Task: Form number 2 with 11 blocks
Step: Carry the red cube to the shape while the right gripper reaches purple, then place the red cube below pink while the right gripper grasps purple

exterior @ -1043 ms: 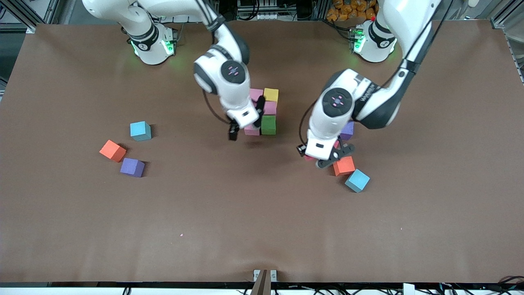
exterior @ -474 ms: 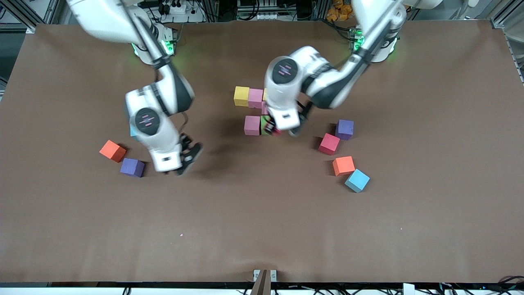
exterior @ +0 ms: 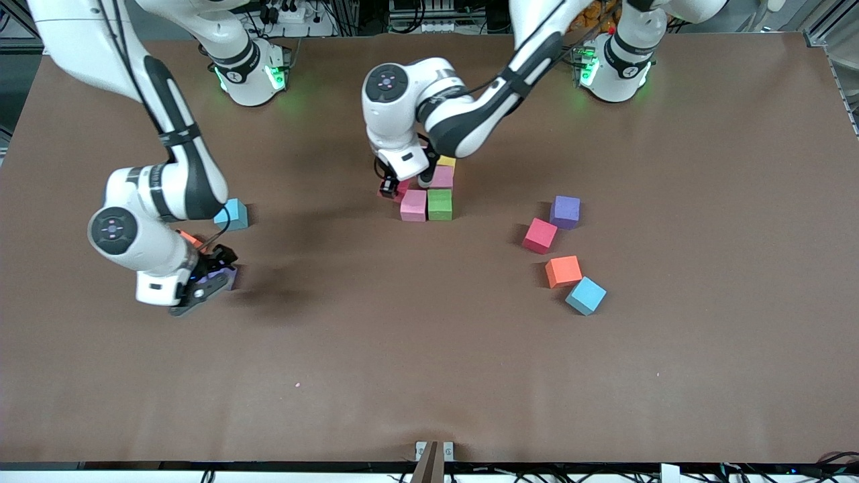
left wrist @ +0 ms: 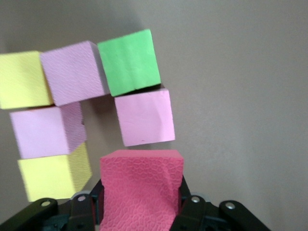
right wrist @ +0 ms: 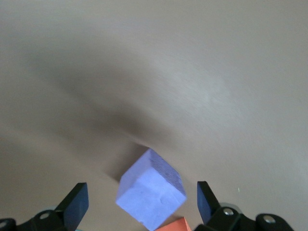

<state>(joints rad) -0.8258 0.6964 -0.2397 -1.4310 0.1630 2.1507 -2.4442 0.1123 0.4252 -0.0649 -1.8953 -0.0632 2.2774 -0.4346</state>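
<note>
Reaching in from above, the left gripper (exterior: 405,184) hangs over the cluster of blocks, clamped on a red block (exterior: 402,188) beside a pink block (exterior: 413,205) and a green block (exterior: 440,204). The right gripper (exterior: 205,285), spread wide and holding nothing, is over a purple block (exterior: 221,276) toward the right arm's end of the table. Loose blocks sit toward the left arm's end.

Left wrist view: the red block (left wrist: 142,192) sits pinched between the fingers, close over pink, green and yellow blocks.

Right wrist view: the purple block (right wrist: 151,195) lies between the open fingers (right wrist: 77,204), an orange block (right wrist: 174,225) touching it.
</note>
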